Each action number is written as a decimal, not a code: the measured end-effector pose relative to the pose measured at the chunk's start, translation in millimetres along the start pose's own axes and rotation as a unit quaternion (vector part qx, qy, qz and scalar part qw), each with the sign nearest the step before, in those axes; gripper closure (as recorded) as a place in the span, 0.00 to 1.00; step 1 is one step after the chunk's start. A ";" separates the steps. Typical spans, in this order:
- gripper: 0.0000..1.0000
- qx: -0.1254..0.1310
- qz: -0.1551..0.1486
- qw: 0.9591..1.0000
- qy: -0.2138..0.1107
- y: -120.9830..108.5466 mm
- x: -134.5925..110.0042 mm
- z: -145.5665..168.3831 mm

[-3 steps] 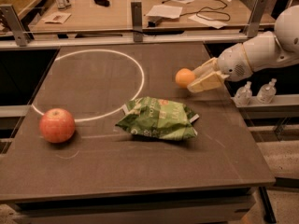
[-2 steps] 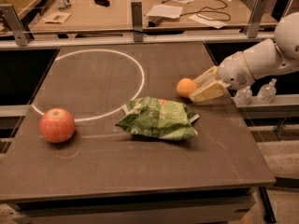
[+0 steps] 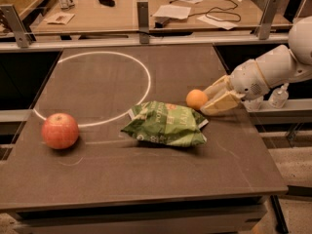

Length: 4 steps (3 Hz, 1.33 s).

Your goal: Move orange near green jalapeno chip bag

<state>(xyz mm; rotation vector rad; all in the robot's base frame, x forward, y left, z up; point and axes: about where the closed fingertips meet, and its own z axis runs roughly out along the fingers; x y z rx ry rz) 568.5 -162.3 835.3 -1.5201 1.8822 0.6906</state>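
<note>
The small orange [image 3: 196, 99] sits between the tips of my gripper [image 3: 205, 100], which is shut on it and reaches in from the right. The orange is low over the dark table, right at the upper right corner of the green jalapeno chip bag [image 3: 165, 125]. I cannot tell whether it touches the table or the bag. The crumpled bag lies flat near the table's middle, just outside the white circle.
A red-orange apple [image 3: 60, 130] lies at the table's left front. A white painted circle [image 3: 144, 75] marks the back left of the table [image 3: 146, 179]. A metal rail and a desk with papers stand behind. A small bottle [image 3: 279, 96] stands at the right edge.
My gripper has carried the orange down and toward the front, from the right back of the table to the bag's upper right corner. The bag and apple have not moved.
</note>
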 end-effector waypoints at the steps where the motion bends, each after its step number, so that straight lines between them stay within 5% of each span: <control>1: 0.82 -0.032 0.020 0.999 0.004 0.7 5.4 0.3; 4: 0.14 -0.074 0.038 0.996 0.008 -32.9 -16.8 9.0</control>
